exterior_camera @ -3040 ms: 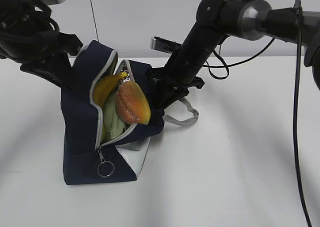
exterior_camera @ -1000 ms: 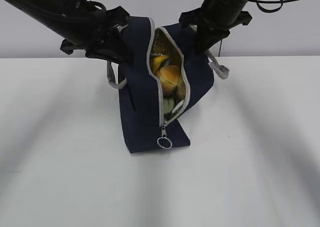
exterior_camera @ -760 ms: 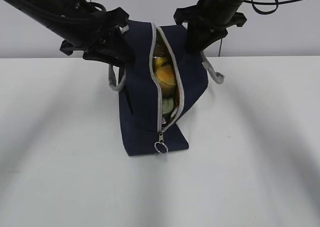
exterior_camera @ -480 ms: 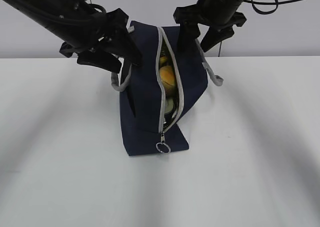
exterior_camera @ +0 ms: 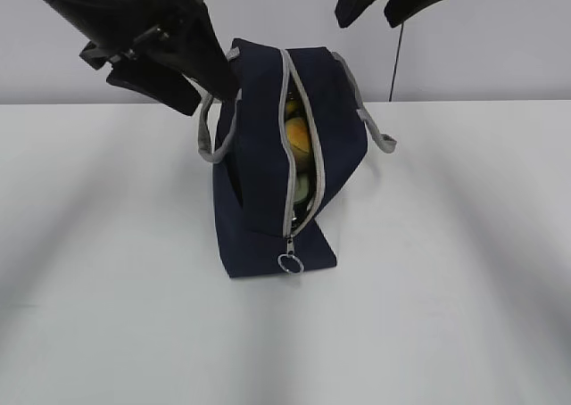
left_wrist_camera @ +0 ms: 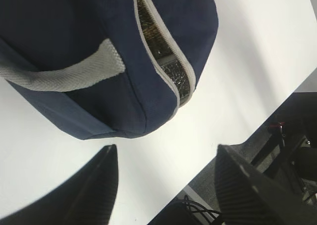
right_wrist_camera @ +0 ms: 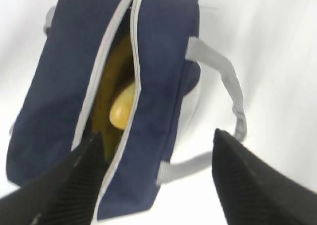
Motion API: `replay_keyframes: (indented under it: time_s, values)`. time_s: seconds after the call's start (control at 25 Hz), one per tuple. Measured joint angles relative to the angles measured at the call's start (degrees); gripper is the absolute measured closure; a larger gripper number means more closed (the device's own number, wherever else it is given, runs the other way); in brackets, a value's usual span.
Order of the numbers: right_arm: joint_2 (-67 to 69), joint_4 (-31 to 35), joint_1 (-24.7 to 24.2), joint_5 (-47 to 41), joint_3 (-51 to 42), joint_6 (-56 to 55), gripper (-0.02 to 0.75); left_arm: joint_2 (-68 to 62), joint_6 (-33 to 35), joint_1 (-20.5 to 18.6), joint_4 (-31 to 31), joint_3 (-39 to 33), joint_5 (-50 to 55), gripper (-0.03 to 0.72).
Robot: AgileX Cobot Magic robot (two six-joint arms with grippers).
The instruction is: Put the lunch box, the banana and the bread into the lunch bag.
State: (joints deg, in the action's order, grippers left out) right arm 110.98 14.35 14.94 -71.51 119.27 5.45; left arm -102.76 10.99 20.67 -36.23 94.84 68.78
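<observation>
The navy lunch bag [exterior_camera: 254, 182] stands on the table with its grey zipper open along the top. Through the slit I see the orange bread [exterior_camera: 299, 137] and, below it, a pale green bit of the lunch box [exterior_camera: 304, 187]. A yellow sliver of banana [exterior_camera: 290, 109] shows above the bread. My left gripper [exterior_camera: 207, 102] hangs open at the bag's upper left, holding nothing. My right gripper [exterior_camera: 368, 20] is open above the bag's right side, well clear of it. In the right wrist view the bag [right_wrist_camera: 163, 61] lies under the open gripper [right_wrist_camera: 157, 136], with a yellow item [right_wrist_camera: 121, 108] inside. The left gripper [left_wrist_camera: 166, 150] stands open high above the table.
Grey strap handles [exterior_camera: 210, 137] hang loose on both sides, the right one [exterior_camera: 382, 137] drooping outward. The zipper's ring pull [exterior_camera: 288, 262] dangles at the bag's front. The white table [exterior_camera: 446, 289] ends at an edge [left_wrist_camera: 237, 136] with cables beyond.
Both grippers opened and let go of the bag's top edges, then rose up and away. The bag's opening narrowed and the bag stayed upright.
</observation>
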Motion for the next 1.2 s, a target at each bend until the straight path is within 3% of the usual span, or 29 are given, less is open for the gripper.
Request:
replay_keyframes:
  time_s: [0.36, 0.68, 0.84, 1.2]
  values:
    - [-15.63, -0.78, 0.0, 2.57, -21.43, 3.28, 0.218, 0.6, -4.58, 0.0, 7.79, 2.5, 1.71, 0.232]
    - [-33.06, -0.68, 0.0, 30.65, -53.9, 8.19, 0.244, 2.11, -6.29, 0.0, 10.46, 2.5, 1.9, 0.244]
    - [-38.05, -0.46, 0.0, 44.39, -65.65, 12.38, 0.245, 2.77, -6.39, 0.0, 10.46, 2.39, 2.05, 0.244]
    - [-39.06, -0.79, 0.0, 58.27, -68.9, 14.0, 0.247, 3.17, -7.45, 0.0, 13.57, 2.11, 2.05, 0.244]
